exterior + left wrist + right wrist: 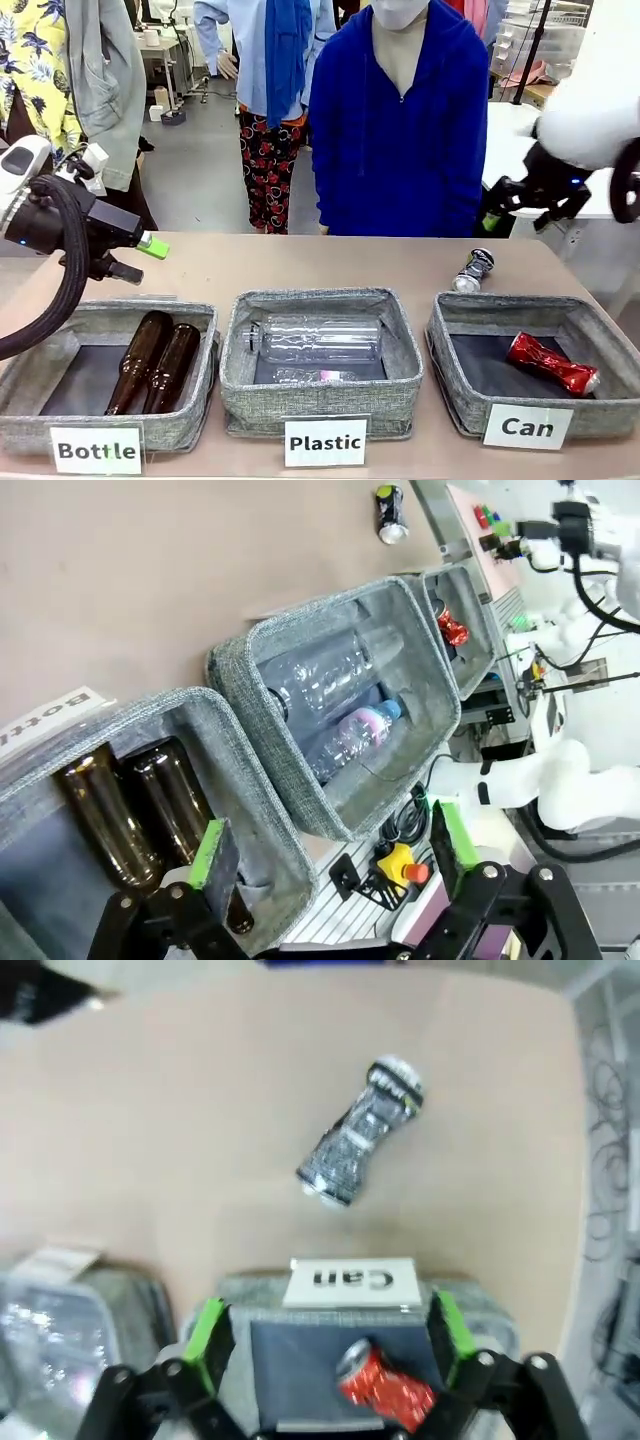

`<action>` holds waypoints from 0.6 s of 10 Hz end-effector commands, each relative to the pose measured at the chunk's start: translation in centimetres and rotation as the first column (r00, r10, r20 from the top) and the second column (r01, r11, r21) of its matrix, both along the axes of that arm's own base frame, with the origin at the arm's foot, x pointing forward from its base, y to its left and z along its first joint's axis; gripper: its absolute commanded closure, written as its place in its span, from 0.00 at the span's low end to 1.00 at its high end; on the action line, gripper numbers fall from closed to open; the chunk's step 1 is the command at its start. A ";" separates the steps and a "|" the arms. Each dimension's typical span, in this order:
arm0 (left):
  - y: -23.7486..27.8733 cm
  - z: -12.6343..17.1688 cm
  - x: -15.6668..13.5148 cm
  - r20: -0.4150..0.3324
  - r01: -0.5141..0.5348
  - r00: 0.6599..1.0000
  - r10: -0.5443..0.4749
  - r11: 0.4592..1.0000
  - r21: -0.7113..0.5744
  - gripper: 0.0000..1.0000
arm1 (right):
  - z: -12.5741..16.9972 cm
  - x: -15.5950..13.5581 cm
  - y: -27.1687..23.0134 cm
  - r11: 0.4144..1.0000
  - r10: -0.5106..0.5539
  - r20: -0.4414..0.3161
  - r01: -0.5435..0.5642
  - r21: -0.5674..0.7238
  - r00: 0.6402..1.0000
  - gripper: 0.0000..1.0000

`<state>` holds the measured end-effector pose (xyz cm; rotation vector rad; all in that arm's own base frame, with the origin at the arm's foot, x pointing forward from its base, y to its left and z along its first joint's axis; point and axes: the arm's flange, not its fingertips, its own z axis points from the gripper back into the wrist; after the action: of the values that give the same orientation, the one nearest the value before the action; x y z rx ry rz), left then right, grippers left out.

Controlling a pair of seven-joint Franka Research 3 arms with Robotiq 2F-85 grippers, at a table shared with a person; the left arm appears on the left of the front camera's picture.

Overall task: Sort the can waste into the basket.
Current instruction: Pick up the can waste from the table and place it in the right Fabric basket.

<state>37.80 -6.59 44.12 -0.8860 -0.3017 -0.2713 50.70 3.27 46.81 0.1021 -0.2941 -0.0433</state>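
My right fingers (pixel 447 1325), spread apart, hang over the Can basket (pixel 460 395); the red can (pixel 385 1388) lies inside, between them, the silver can (pixel 358 1140) beyond on the surface (pixel 200 1110). My left fingers (pixel 207 852), apart, over brown bottles (pixel 105 825) in their bin (pixel 250 800).

2 white arms (pixel 600 125); black grippers (pixel 330 840) (pixel 330 1325); green pads (pixel 208 852); thick black cable (pixel 72 262).
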 end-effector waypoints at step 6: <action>-0.1 0.0 -0.3 -0.009 -0.006 1.000 0.006 1.000 -0.001 0.00 | -8.4 10.8 0.4 0.926 -0.377 -0.128 0.376 -0.032 0.917 0.00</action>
<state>37.78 -6.56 44.12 -0.8863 -0.3015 -0.2709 60.11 2.78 38.38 0.0498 -0.1745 -0.3452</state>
